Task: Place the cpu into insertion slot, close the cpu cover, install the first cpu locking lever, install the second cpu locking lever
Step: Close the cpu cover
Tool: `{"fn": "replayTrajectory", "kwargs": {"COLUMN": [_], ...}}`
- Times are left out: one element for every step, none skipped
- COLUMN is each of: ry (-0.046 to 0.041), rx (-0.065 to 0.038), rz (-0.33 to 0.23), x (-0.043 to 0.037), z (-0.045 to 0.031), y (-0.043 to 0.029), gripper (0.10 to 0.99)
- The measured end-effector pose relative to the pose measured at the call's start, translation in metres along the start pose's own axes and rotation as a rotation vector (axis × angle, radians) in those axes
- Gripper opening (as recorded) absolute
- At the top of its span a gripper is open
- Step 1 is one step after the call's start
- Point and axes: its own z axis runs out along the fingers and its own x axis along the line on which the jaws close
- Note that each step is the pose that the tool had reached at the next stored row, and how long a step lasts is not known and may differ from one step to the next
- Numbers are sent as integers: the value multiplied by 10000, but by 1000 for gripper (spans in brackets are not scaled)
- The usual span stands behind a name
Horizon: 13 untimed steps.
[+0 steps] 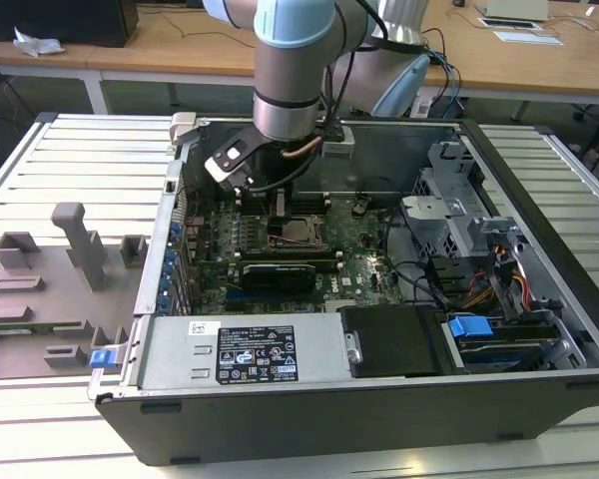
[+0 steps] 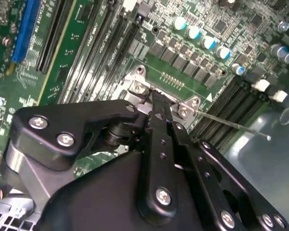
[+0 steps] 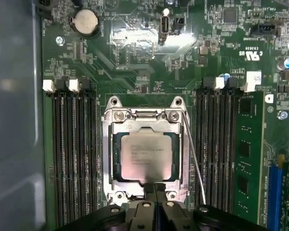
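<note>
The black metal fingers (image 3: 149, 198) are closed tip against tip, with nothing visible between them. They bear on the middle of one edge of the dull silver hinged cpu cover (image 3: 109, 154). That frame lies flat over the square dark insertion slot (image 3: 117, 144). Through its window shows the silver-grey square cpu (image 3: 147, 156), seated and level. A thin steel wire locking lever (image 3: 195, 163) runs just beside the cover, between it and the long black memory slots (image 3: 221, 159).

The step in hand looks like holding the cover shut. Done well, the push goes straight down on the frame's edge, off the chip's top and clear of the wire, so the frame does not skew.

The first wrist view gives the chip and whole frame from above. The second wrist view looks along the fingers and shows the lever (image 2: 231, 124) slanting out over the memory slots, apparently unlatched. The exterior view adds the grey robot arm (image 1: 290, 90) reaching into the open black computer case (image 1: 309, 419) on the slatted tabletop (image 1: 80, 150).
</note>
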Motion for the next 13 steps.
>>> {"fn": "replayTrajectory", "kwargs": {"ry": [17, 28, 30, 34, 43, 50, 88, 159, 172, 179, 178, 180, 180], "rx": [1, -2, 0, 2, 0, -4, -2, 36, 131, 178, 178, 177, 177], "rz": [-3, -1, -2, -2, -5, -17, -29, -27, -29, -28, -32, -31, -29], "x": [0, 1, 1, 0, 0, 0, 0, -2, -3, -3, -4, -4, -4], "z": [4, 18, 27, 32, 33, 16, -15, -19, -21, -24, -48, -90, -136], "y": [-2, -2, -2, -3, -3, -3, 2, 92, 203, 284, 299, 298, 296], "gripper": [106, 106, 106, 106, 106, 106, 106, 106, 106, 106, 106, 106, 106]}}
